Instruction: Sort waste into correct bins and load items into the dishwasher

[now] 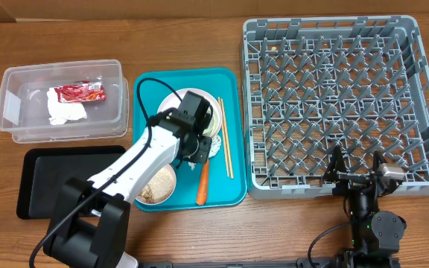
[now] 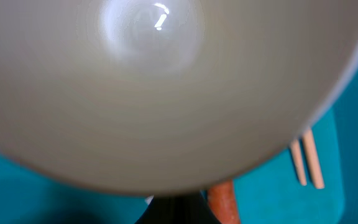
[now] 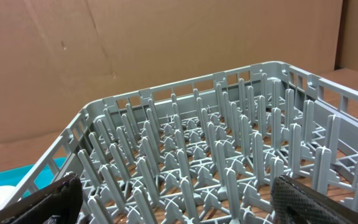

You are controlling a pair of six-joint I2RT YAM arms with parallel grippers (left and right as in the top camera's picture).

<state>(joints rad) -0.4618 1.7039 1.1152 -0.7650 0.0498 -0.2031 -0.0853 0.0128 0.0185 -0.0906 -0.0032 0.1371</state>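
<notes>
My left gripper reaches over the teal tray and is shut on a crumpled white napkin. A white plate fills the left wrist view; the dark fingers, the carrot and the tray show below it. An orange carrot and wooden chopsticks lie on the tray just right of the gripper. A bowl of rice scraps sits at the tray's front. The clear tub holds a red wrapper and a white napkin. My right gripper stands open at the grey dish rack's front edge.
The black flat tray lies in front of the clear tub, partly under my left arm. In the right wrist view the rack's upright pegs stand between the open fingers. A brown cardboard wall stands behind the rack.
</notes>
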